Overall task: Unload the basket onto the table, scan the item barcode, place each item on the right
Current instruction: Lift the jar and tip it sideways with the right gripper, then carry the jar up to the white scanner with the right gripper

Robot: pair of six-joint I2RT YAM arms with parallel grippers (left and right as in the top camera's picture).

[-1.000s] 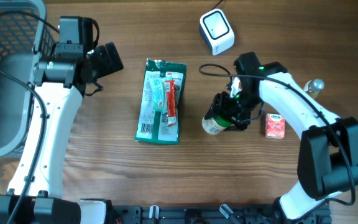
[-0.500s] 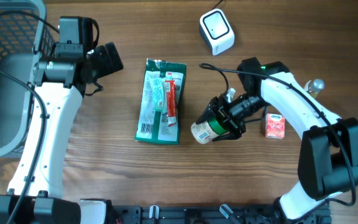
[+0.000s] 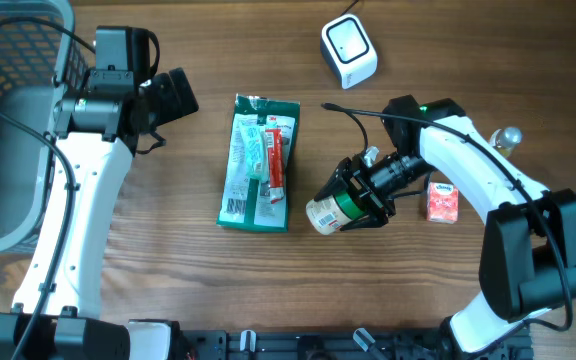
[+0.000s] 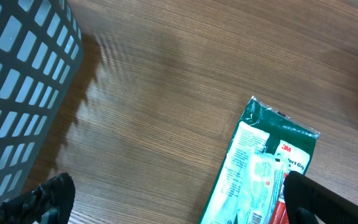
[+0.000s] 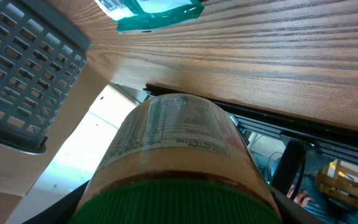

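Now my right claw point(image 3: 360, 192) grips the jar point(image 3: 328, 211) at its green lid, long axis pointing toward 8 o'clock. The scanner point(image 3: 348, 46) sits at 12 o'clock, well apart. My left claw point(image 3: 175, 94) hangs open, farther off.

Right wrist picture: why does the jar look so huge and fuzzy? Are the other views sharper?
Right wrist view: the jar fills the lower middle of the frame at close range; its green lid is soft, the label print sharper. Overhead view: evenly lit and crisp. Left wrist view: the basket throws a soft shadow on the table.
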